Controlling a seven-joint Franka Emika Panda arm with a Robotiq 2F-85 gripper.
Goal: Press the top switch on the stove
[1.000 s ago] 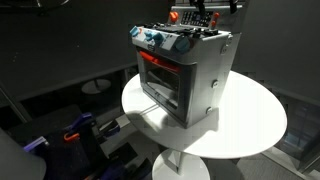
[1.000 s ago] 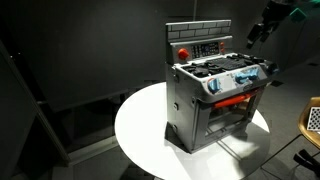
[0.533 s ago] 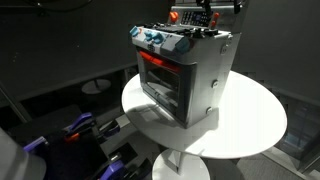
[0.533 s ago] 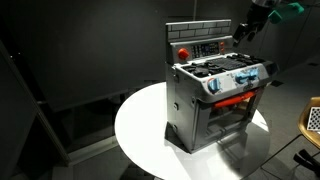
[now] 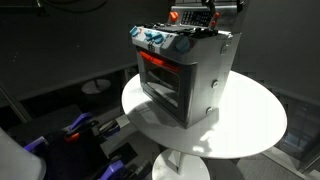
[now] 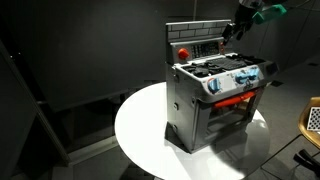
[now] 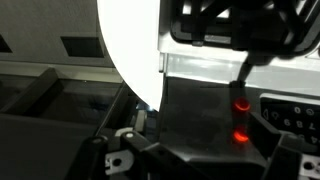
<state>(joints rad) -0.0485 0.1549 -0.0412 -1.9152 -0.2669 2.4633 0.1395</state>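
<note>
**White counter, grey stove, approach in hand**

White is what I meet first at the left of an exterior view: the round counter (image 6: 140, 130). The stove (image 6: 190, 105) stands on it towards the right, upright, its oven window facing the camera side.

Above the row of blue knobs (image 6: 240, 80) rises the back panel (image 6: 200, 32). Two small red buttons sit near the panel's right end, and I take the upper one to be the top switch, though the small controls beside it are too fine to rule out.

At the far right the end effector (image 6: 238, 27) hangs in the air by the panel's upper right corner, apart from the stove. In the opposite exterior view it sits high over the stove's rear (image 5: 213, 8).

I cannot tell whether its fingers are spread or closed. They are too small in the exterior views, and the wrist view is dark, showing the pale counter (image 7: 130, 40) and the stove's black panel with its red buttons.

I judge this to be the approach, with no press made yet. The next move calls for carrying the tip a short way to the button. Then I would push it square on and gently, since a light toy stove may slide or tip backwards.
</note>
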